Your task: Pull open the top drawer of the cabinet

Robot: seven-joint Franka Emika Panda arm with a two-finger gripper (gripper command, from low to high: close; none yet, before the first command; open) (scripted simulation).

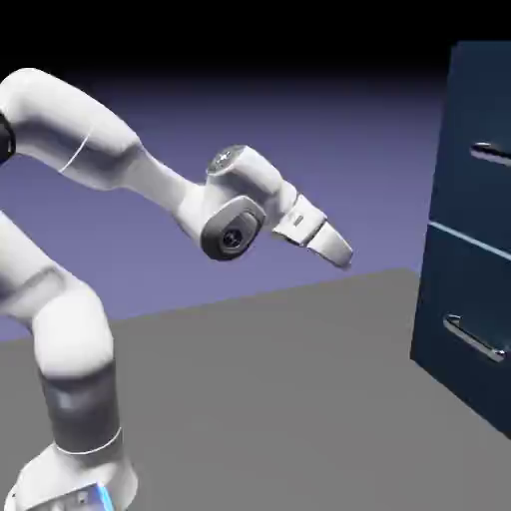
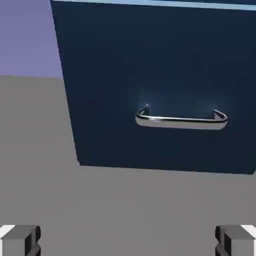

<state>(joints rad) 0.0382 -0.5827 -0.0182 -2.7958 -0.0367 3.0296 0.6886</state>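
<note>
Hovering well short of the cabinet (image 1: 469, 240), the hand (image 1: 339, 250) is released, empty. It aims low, so the top drawer (image 1: 479, 130) handle (image 1: 491, 153) needs a climb.

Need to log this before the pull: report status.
Gripper open, empty, short of the cabinet. Top drawer shut, handle untouched. Nothing in the way.

Tall dark navy-blue cabinet (image 1: 469, 230), pale seam, silver bar handles (image 2: 181, 119); plain grey desk (image 1: 269, 399); white arm (image 1: 120, 150), grey-tipped gripper (image 2: 128, 240); blue-violet backdrop (image 1: 250, 120).
</note>
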